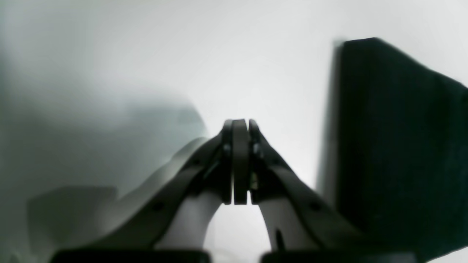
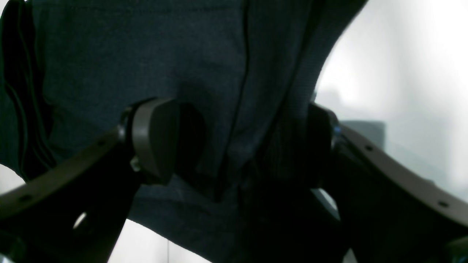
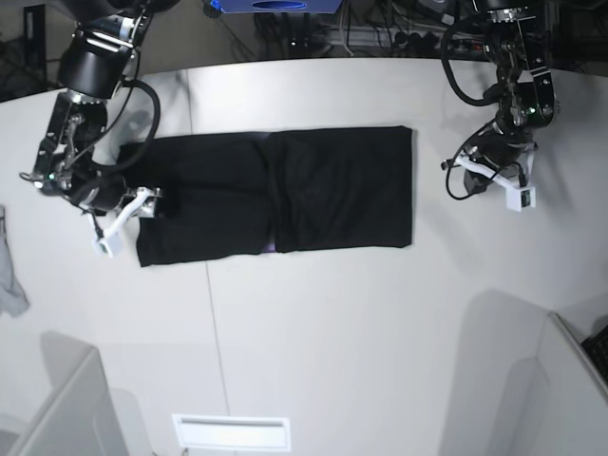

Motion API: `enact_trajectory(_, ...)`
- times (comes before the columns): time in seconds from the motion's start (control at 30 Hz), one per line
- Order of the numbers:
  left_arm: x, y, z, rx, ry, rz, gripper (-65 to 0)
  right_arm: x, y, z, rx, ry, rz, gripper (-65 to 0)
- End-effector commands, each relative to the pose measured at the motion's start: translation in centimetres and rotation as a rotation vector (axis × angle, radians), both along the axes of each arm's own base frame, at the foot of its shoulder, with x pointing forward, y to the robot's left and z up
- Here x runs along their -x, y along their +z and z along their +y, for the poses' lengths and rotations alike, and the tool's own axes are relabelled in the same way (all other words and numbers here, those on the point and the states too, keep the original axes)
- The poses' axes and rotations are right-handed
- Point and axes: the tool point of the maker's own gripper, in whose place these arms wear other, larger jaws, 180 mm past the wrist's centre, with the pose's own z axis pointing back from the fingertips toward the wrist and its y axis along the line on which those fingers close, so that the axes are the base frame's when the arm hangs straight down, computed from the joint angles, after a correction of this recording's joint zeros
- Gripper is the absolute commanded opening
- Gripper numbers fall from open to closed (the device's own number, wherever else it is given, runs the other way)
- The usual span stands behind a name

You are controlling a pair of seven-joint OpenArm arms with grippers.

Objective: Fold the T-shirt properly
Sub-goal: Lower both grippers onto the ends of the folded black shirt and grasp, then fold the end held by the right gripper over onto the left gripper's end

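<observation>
T-shirt (image 3: 275,195) flat on bench (image 3: 313,323); right end effector (image 2: 234,146) spread wide over its edge, left end effector (image 1: 239,160) pressed together, empty.

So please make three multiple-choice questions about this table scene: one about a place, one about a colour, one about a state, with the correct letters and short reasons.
1. Where does the T-shirt lie?
A. flat on the white table
B. hanging off the table edge
C. rolled in a ball

2. What colour is the side of the T-shirt that shows?
A. white
B. black
C. red

3. How does the left gripper stand?
A. wide open over the cloth
B. shut on a sleeve
C. shut, holding nothing

Answers:
1 A: the base view shows it spread as a long rectangle on the tabletop.
2 B: all the visible cloth is black, apart from a tiny purple glimpse at the lower edge.
3 C: in the left wrist view the fingertips meet with no cloth between them and the shirt lies off to the side. By contrast, the right gripper has its jaws spread around the cloth.
</observation>
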Motion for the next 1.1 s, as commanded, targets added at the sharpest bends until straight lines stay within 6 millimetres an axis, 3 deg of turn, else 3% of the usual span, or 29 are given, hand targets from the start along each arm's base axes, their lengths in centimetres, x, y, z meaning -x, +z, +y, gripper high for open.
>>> enact_trajectory(0.0, -0.7, 0.6, -0.1, -0.001, -0.011, -0.028, -65.0, 1.2, -0.8, -0.2, 0.03, 0.025, 0.063, -21.5)
enact_trajectory(0.2, -1.5, -1.1, -2.6, 0.025, -0.052, -0.057, -65.0, 1.4, -1.0, -0.2, 0.031, 0.029, 0.073, -44.1)
enact_trajectory(0.3, -1.4, -2.5, -4.2, 0.041, -0.079, -0.051, -65.0, 1.2, -0.8, -0.3, 0.034, 0.029, 0.067, -52.2)
enact_trajectory(0.4, -1.0, -3.7, -5.3, 0.055, -0.098, -0.031, -65.0, 1.0, -0.7, -0.4, 0.038, 0.026, 0.06, -65.0)
enact_trajectory(0.57, -1.5, -3.8, -6.5, 0.066, -0.128, -0.031, -65.0, 0.1, 0.1, -0.5, 0.046, 0.028, 0.034, -65.0)
enact_trajectory(0.7, -1.9, -3.7, -8.4, 0.078, -0.176, -0.032, -65.0, -1.1, 2.1, -0.4, 0.083, 0.053, -0.03, -65.0)
enact_trajectory(0.9, -1.7, -4.0, -11.6, 0.098, -0.262, -0.022, -65.0, -2.0, 4.8, 2.7, 0.13, 0.064, -0.09, -65.0)
enact_trajectory(1.07, -1.7, -3.8, -11.7, 0.1, -0.265, -0.026, -65.0, -2.2, 8.0, 5.4, 0.147, 0.075, -0.176, -65.0)
